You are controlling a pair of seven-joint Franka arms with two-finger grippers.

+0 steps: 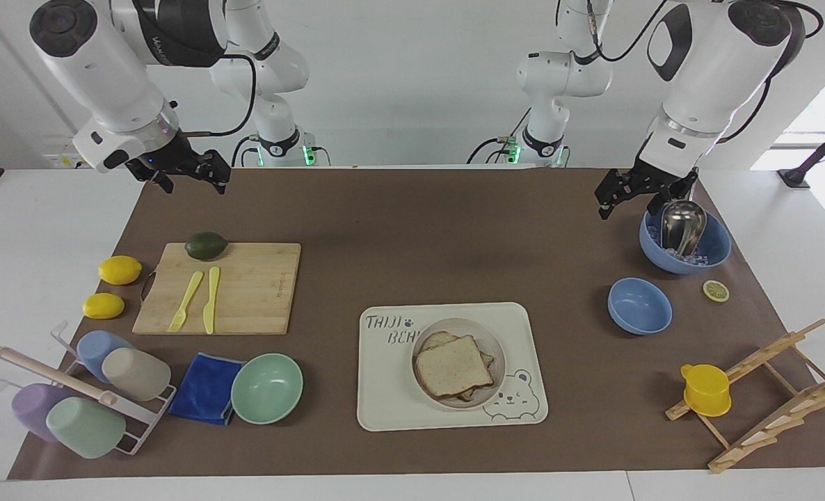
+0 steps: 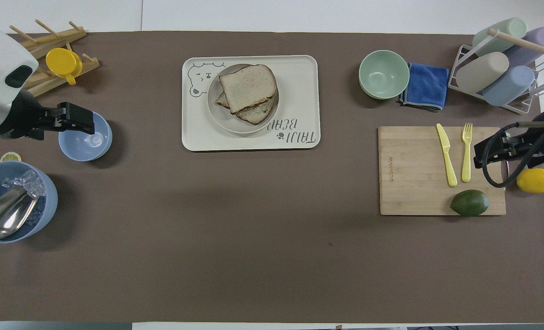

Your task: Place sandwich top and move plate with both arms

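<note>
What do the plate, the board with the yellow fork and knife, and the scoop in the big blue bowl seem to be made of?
The plate: probably matte plastic or melamine, going by its dull off-white surface without glare; ceramic is possible.
The cutting board: wood or bamboo; pale tan with visible grain.
The scoop: polished metal; it is silvery and mirrors light.

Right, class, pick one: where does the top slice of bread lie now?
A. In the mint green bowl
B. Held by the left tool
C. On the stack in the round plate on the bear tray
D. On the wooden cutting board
C: the sandwich top lies on the other bread in the plate, which sits on the bear tray.
</note>
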